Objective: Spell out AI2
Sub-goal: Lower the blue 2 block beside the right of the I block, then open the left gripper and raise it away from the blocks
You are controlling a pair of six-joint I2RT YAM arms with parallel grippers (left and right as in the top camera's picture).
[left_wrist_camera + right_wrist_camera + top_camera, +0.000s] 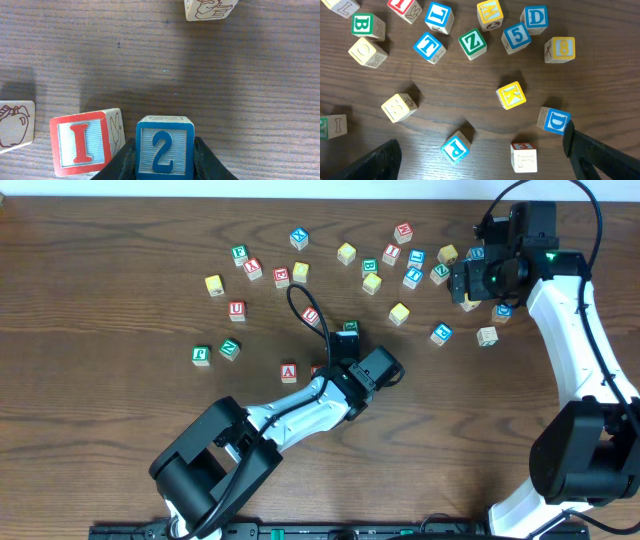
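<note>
2 cube (165, 149) clamped in left hand (165, 164) | I cube (80, 144) just beside | right hand (482, 150) apart

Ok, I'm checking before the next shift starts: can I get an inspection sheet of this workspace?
Surface: dark wooden table, no spills seen.
Job's things: blue 2 wooden cube between the left fingers; red I wooden cube beside it, apart; red A wooden cube next along.
Clutter: many other lettered cubes scattered, such as the yellow K cube.
Grippers: left gripper shut on the 2 cube; right gripper open, holding nothing.
Cables: black cable loops beside the left arm.
Surroundings: nothing seen.
</note>
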